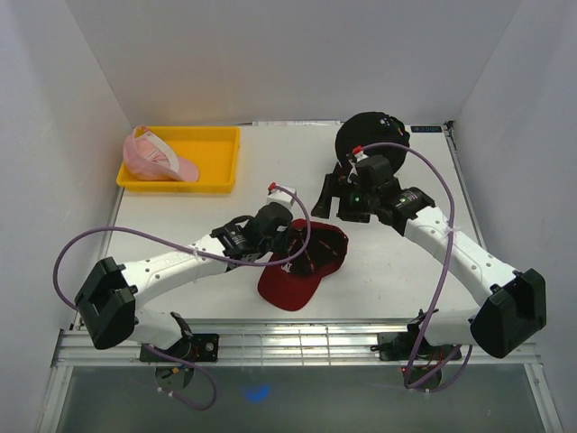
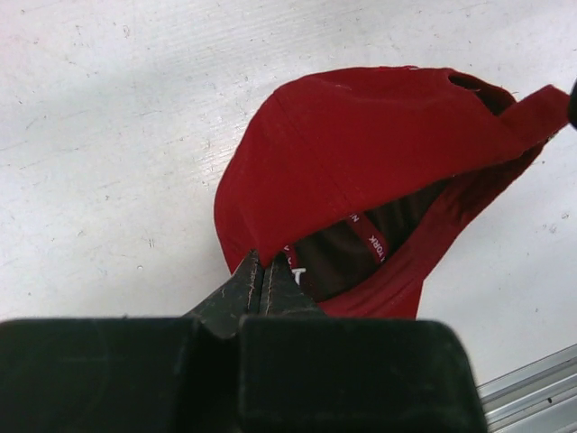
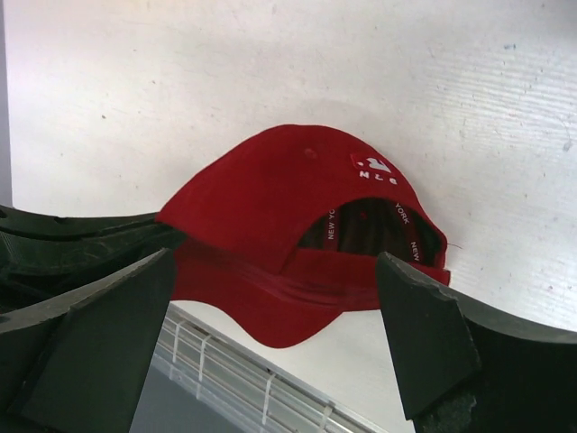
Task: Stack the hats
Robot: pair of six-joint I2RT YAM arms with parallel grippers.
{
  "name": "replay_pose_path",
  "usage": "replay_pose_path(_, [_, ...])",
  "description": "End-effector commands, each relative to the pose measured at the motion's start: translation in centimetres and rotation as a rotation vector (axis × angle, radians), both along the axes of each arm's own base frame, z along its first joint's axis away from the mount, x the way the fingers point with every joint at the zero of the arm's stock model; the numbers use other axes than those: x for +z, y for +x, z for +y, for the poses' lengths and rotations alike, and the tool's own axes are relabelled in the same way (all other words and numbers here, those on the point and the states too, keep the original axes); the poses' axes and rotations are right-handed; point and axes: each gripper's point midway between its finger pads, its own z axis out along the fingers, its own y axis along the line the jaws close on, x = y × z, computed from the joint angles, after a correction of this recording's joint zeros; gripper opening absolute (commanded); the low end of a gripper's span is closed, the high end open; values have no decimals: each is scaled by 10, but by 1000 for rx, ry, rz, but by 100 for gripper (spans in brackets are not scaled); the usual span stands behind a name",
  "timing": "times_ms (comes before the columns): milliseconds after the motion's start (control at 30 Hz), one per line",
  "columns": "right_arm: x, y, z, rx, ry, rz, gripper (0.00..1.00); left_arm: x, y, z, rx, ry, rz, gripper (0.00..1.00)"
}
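Observation:
A dark red hat [image 1: 305, 263] is held up off the white table, its opening in view, brim toward the near edge. My left gripper [image 1: 287, 242] is shut on its left rim; in the left wrist view the closed fingertips [image 2: 263, 271] pinch the red fabric [image 2: 361, 153]. My right gripper [image 1: 335, 200] is open and empty, hovering just behind the hat; its wrist view shows the hat [image 3: 288, 194] beyond its spread fingers [image 3: 424, 334]. A black hat [image 1: 371, 135] sits raised at the back right. A pink hat [image 1: 155, 158] with white logo lies in the yellow tray.
The yellow tray [image 1: 216, 158] stands at the back left. White walls enclose the table on three sides. A metal rail [image 1: 297, 338] runs along the near edge. Whatever holds up the black hat is hidden under it.

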Motion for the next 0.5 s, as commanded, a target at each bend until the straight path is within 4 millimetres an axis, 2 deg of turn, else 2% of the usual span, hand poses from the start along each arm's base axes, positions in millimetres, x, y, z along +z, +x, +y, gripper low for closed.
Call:
replay_pose_path(0, [6, -3, 3, -21, 23, 22, 97, 23, 0, -7, 5, -106, -36, 0])
replay_pose_path(100, [7, -10, 14, -8, 32, 43, 98, 24, -1, -7, 7, -122, -33, 0])
replay_pose_path(200, [-12, -17, 12, -42, -20, 94, 98, 23, -4, -7, 1, -137, -33, 0])
replay_pose_path(300, [-22, -20, 17, -55, 24, 121, 98, 19, -7, -5, -8, -144, -32, 0])
replay_pose_path(467, [-18, -19, 27, -113, 94, 157, 98, 13, -12, -2, -11, -146, -20, 0])
